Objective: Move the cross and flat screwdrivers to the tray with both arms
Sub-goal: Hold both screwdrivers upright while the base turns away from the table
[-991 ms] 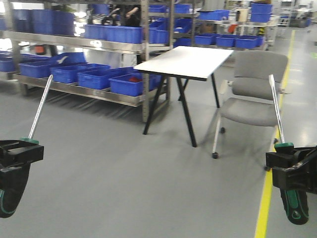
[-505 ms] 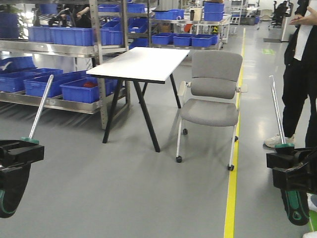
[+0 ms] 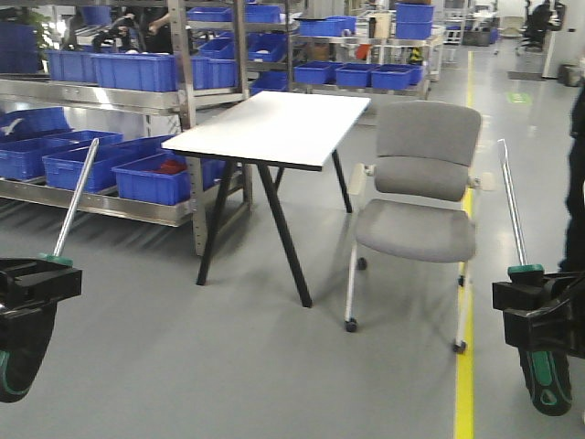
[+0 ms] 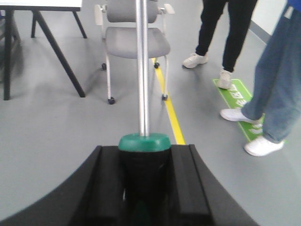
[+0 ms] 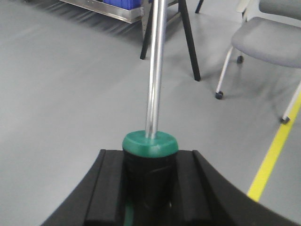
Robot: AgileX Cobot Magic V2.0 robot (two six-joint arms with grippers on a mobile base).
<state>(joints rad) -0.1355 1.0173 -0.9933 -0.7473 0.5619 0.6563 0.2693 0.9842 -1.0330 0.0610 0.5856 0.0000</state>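
Lower left: left hand point(image 3: 35, 280) pinching first screwdriver point(image 3: 75, 197) by handle, shaft up; lower right: right hand point(image 3: 541, 309) pinching second screwdriver point(image 3: 512, 206) same way; tips up, likely for safe carrying; tray not seen.

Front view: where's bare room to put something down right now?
Bare: the white rectangular tabletop, the grey padded chair seat, and the grey floor between the left gripper and right gripper, short of the table legs. Crowded: the steel shelving behind the table, packed with blue plastic bins.
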